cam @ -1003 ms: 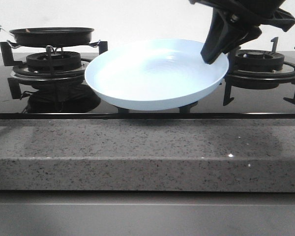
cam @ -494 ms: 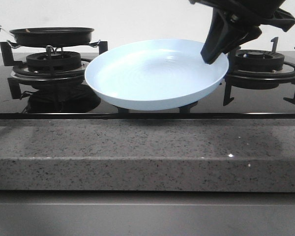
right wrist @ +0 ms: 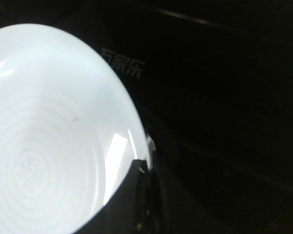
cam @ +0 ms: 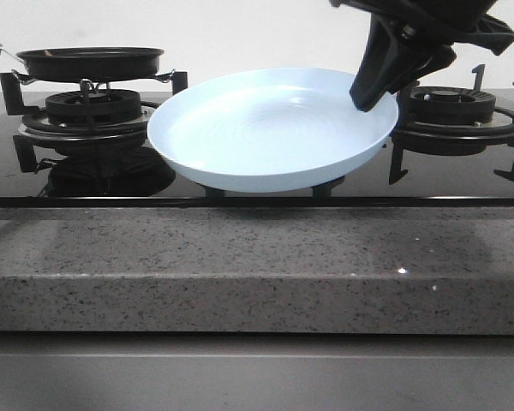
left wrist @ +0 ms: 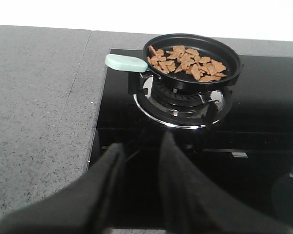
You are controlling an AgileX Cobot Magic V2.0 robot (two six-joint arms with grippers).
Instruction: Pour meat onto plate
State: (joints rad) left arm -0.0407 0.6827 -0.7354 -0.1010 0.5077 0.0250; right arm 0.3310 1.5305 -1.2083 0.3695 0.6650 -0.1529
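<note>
My front camera sits low, level with the counter edge, looking forward over the stove, with the plate near centre frame and the pan at upper left. My left wrist camera looks down from further back, its fingers at the bottom, and shares that pan. My right wrist camera is pressed close, sharing only the plate, which fills its left half.
</note>
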